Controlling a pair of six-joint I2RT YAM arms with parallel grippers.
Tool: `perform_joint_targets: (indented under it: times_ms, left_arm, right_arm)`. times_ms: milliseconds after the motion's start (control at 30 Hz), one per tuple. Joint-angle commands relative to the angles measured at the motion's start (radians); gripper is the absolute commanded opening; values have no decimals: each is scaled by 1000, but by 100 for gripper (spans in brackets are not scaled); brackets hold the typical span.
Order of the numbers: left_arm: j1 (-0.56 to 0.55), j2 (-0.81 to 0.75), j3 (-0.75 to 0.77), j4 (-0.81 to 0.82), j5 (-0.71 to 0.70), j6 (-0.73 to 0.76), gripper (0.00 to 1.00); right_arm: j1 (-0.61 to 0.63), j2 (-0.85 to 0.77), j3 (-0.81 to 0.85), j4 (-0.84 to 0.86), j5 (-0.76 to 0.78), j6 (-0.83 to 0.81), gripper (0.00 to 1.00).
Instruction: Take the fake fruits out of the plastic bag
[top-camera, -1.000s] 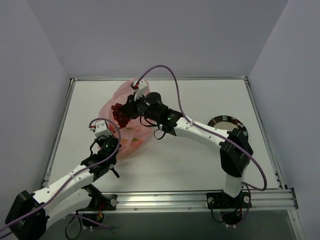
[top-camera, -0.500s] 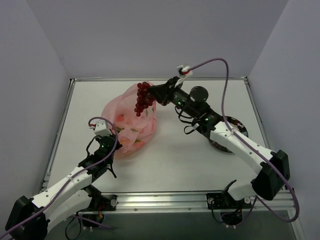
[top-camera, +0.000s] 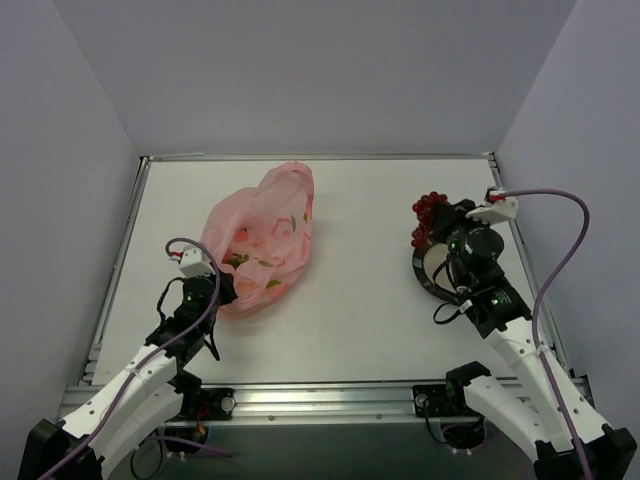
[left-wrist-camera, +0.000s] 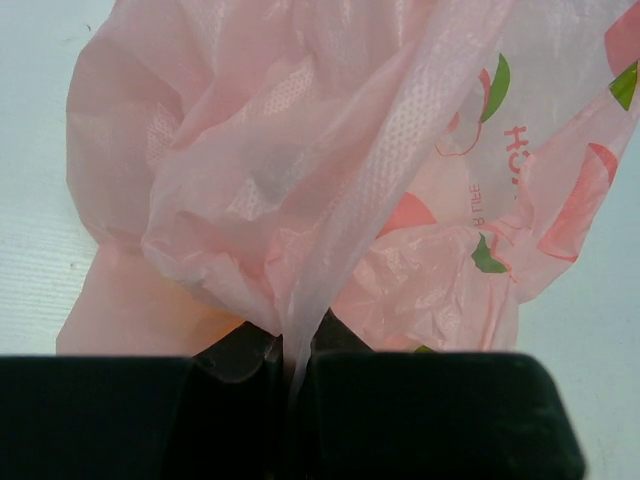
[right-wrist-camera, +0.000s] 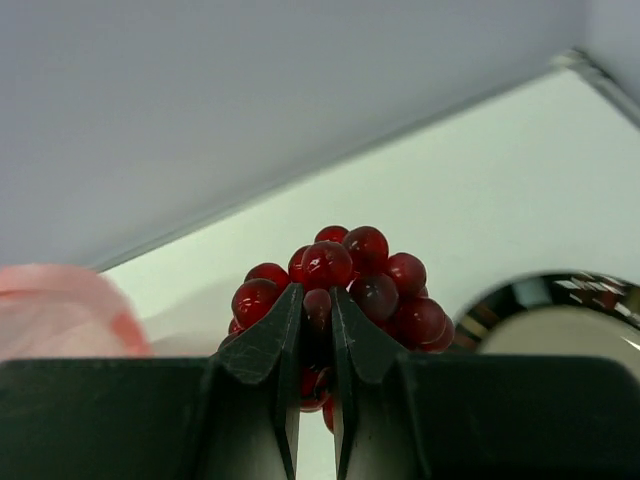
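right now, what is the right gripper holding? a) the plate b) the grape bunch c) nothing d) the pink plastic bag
B: the right gripper is shut on the dark red grape bunch, with grapes showing on both sides of it.

The bag (left-wrist-camera: 250, 170) has big pink letters (left-wrist-camera: 517, 136) that end with "CH". A fold hides the rest. The tiny print (left-wrist-camera: 470, 205) beside them is too small to read.
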Motion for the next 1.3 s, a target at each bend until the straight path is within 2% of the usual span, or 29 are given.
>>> perform_joint_targets:
  times_ms: [0, 167, 267, 567, 633, 667, 767, 900, 1000, 1100, 1133, 1233, 1267]
  left_arm:
    - [14, 22, 26, 40, 62, 19, 2]
    - [16, 36, 24, 55, 88, 18, 2]
    - [16, 21, 18, 58, 89, 21, 2]
    - [19, 18, 4, 84, 109, 32, 2]
    - [20, 12, -2, 90, 112, 32, 2]
    - [25, 9, -8, 95, 124, 33, 2]
    - [25, 4, -17, 95, 144, 36, 2]
    - [27, -30, -28, 74, 167, 46, 2]
    - [25, -45, -33, 68, 172, 49, 2]
    - [25, -39, -34, 54, 171, 50, 2]
    - [25, -34, -34, 49, 166, 49, 2]
    - [25, -27, -34, 43, 180, 38, 2]
    - [25, -25, -36, 41, 186, 23, 2]
  right_arm:
    - [-69, -31, -83, -91, 284, 45, 0]
    - [-143, -22, -157, -90, 465, 99, 0]
    - [-172, 53, -160, -58, 543, 65, 0]
    - [-189, 474, -121, 157, 470, 14, 0]
    - [-191, 550, -107, 171, 448, 21, 5]
    - [-191, 562, -102, 189, 424, 18, 9]
    - [-191, 558, -102, 192, 379, 22, 38]
    - [-189, 472, -85, 119, 329, 30, 76]
    - [-125, 404, -61, 100, 225, 19, 85]
    - [-10, 409, -19, 137, 84, -31, 82]
    - [90, 428, 31, 145, 42, -47, 78]
    - [249, 548, 123, 185, -91, -125, 53]
    - [345, 624, 192, 200, -124, -169, 36]
